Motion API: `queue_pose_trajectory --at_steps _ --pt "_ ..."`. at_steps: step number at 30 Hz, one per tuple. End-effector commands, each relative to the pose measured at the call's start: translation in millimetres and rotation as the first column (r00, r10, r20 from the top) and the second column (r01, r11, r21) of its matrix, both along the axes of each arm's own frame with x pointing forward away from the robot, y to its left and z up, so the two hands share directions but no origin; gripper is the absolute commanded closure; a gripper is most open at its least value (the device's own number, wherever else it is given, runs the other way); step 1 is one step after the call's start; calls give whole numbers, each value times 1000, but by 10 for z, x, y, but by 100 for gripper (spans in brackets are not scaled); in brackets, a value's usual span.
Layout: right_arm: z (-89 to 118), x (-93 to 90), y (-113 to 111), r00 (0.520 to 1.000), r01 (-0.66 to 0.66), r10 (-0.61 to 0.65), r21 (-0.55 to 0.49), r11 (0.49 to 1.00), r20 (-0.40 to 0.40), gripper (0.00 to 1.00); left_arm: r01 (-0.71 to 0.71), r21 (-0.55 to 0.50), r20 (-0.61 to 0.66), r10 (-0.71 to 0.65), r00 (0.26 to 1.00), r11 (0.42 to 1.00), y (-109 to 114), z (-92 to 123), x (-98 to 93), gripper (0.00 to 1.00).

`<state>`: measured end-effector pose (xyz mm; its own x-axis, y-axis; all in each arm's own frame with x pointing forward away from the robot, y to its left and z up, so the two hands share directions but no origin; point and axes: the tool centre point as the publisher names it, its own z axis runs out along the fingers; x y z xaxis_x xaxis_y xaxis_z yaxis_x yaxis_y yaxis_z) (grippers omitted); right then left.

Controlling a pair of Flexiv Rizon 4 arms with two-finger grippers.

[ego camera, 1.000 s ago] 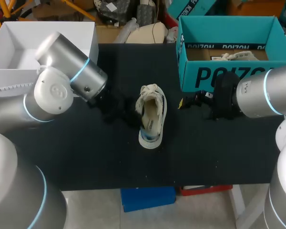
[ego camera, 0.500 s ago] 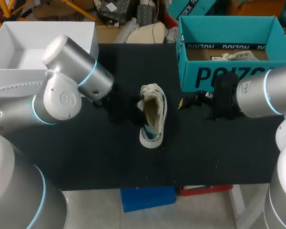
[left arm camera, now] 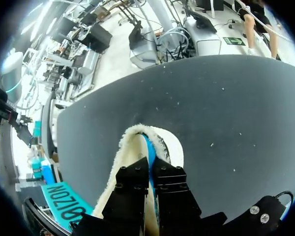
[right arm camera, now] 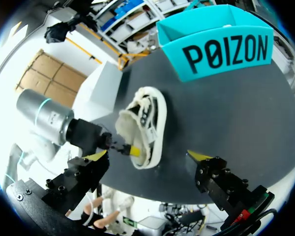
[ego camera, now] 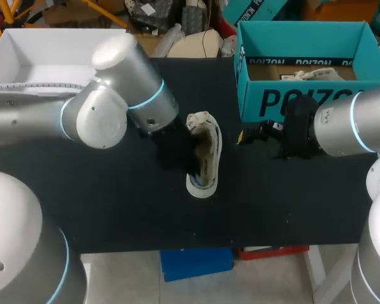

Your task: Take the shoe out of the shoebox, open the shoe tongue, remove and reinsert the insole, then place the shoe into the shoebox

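Observation:
A white fleece-lined shoe point(ego camera: 204, 152) lies mid-table, tipped toward its side, toe to the far side. My left gripper point(left arm camera: 150, 169) is over its heel end, shut on a thin blue-edged strip that looks like the insole point(left arm camera: 149, 147). From the right wrist view, the left gripper point(right arm camera: 130, 149) has its yellow tip at the shoe point(right arm camera: 143, 123) opening. My right gripper point(right arm camera: 147, 156) stands open a little right of the shoe, nothing between its fingers; in the head view it point(ego camera: 252, 134) is in front of the teal shoebox point(ego camera: 304, 104).
The teal shoebox point(right arm camera: 221, 49) stands at the back right with paper and another pale item inside. An open white box point(ego camera: 50, 57) sits at the back left. Black table surface point(ego camera: 114, 209) stretches in front of the shoe.
My left arm has swung right, over the shoe, and the shoe has hardly moved. The right arm has not moved.

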<state>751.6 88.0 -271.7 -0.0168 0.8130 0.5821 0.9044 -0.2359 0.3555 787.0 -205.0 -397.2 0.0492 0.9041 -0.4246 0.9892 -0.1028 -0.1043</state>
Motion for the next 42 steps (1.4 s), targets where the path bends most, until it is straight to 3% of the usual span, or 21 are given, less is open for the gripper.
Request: queue_pose_trajectory --at_steps 1,4,6,7,8,9,13,15,16,19,20,22,26,29,38,42 --pt "-3 -2 20 1000 4 -4 -4 1000 1 0 39 167 -13 -38 999 985 -112 -99 3 100" --pt "-3 -2 20 1000 4 -4 -4 1000 1 0 60 219 -13 -59 998 974 -57 -109 -22 96" --pt "-3 -2 20 1000 4 -4 -4 1000 1 0 76 240 -25 -72 997 968 -6 -91 -30 76" --pt "-3 -2 20 1000 4 -4 -4 1000 1 0 81 249 -25 -77 997 965 21 -69 -34 54" --pt "-3 -2 20 1000 4 -4 -4 1000 1 0 79 251 -22 -76 997 965 51 -27 -31 6" --pt "-3 -2 20 1000 4 -4 -4 1000 1 0 78 249 -22 -75 997 965 72 13 -25 0" --pt "-3 -2 20 1000 4 -4 -4 1000 1 0 72 196 -43 -65 997 978 135 215 32 2" --pt "-3 -2 20 1000 4 -4 -4 1000 1 0 72 145 -72 -62 995 987 145 329 46 26" --pt "-3 -2 20 1000 4 -4 -4 1000 1 0 69 124 -76 -60 995 990 145 390 53 55" --pt "-3 -2 20 1000 4 -4 -4 1000 1 0 53 63 -82 -47 996 997 136 537 70 66" --pt "-3 -2 20 1000 4 -4 -4 1000 1 0 25 46 -56 -22 998 999 135 573 113 75" --pt "-3 -2 20 1000 4 -4 -4 1000 1 0 -41 8 -6 41 999 999 136 636 215 100" --pt "-3 -2 20 1000 4 -4 -4 1000 1 0 -168 -66 63 173 983 984 137 724 370 100" --pt "-3 -2 20 1000 4 -4 -4 1000 1 0 -156 -74 73 161 984 985 92 696 368 100" --pt "-3 -2 20 1000 4 -4 -4 1000 1 0 -29 166 84 15 996 986 19 373 217 100" --pt "-3 -2 20 1000 4 -4 -4 1000 1 0 -14 208 70 0 998 978 23 272 207 100"
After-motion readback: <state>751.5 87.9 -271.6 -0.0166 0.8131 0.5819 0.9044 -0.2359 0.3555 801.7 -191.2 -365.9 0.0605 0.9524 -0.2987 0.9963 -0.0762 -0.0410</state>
